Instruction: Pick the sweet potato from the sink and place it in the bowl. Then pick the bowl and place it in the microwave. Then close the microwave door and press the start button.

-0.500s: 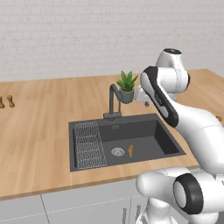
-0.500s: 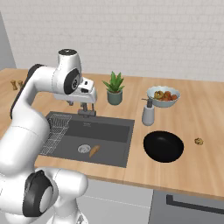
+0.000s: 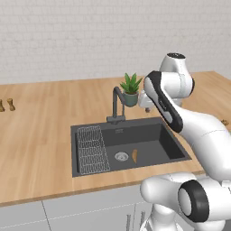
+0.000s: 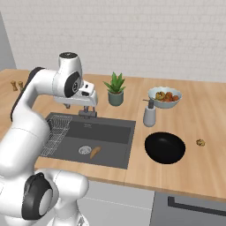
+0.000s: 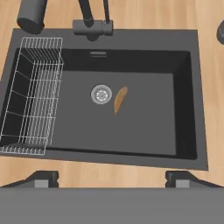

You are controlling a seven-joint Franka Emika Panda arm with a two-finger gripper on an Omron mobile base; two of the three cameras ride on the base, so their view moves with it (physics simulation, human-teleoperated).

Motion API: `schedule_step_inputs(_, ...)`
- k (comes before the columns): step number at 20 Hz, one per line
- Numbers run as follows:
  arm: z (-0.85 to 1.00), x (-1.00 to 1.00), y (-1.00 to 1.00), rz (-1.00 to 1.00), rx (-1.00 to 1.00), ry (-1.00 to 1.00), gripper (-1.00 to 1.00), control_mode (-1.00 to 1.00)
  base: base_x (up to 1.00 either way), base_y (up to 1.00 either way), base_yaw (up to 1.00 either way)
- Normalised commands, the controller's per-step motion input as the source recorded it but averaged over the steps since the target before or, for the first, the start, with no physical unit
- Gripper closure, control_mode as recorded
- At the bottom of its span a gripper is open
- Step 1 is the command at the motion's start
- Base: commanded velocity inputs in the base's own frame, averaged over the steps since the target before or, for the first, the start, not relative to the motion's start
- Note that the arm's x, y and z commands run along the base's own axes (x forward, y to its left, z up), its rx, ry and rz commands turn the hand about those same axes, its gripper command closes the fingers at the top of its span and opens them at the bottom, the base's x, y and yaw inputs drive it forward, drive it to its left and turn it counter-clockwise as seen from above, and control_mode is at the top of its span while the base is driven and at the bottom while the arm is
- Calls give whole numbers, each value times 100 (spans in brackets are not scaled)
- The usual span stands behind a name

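Hovering over the sink (image 5: 192,109), my gripper (image 5: 112,177) gapes wide and empty. The potato (image 5: 120,99) lies on the basin floor just beside the drain (image 5: 101,94). It looks light, firm and tapered; I'd pinch across its thicker middle.

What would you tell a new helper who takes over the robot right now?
Gripper: open, holding nothing, up above the sink, looking down into it.
Sweet potato: lying on the sink floor, just beside the drain.
Bowl: empty, on the counter to the right of the sink.
Done: nothing yet.
Left: pick up the sweet potato and put it in the bowl, put the bowl in the microwave, close the door, press start.
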Motion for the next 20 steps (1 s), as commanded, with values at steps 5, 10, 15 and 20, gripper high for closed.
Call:
schedule_step_inputs(5, -69, 2, -7, 0, 6, 6, -100, -100, 0, 0, 0)
schedule_step_inputs(10, -57, 0, 0, 0, 6, 2, -100, -100, 0, 0, 0)
schedule_step_inputs(15, -55, 3, -8, 0, 4, 2, -100, -100, 0, 0, 0)
schedule_step_inputs(20, -45, 18, -10, 0, 6, 5, -100, -100, 0, 0, 0)
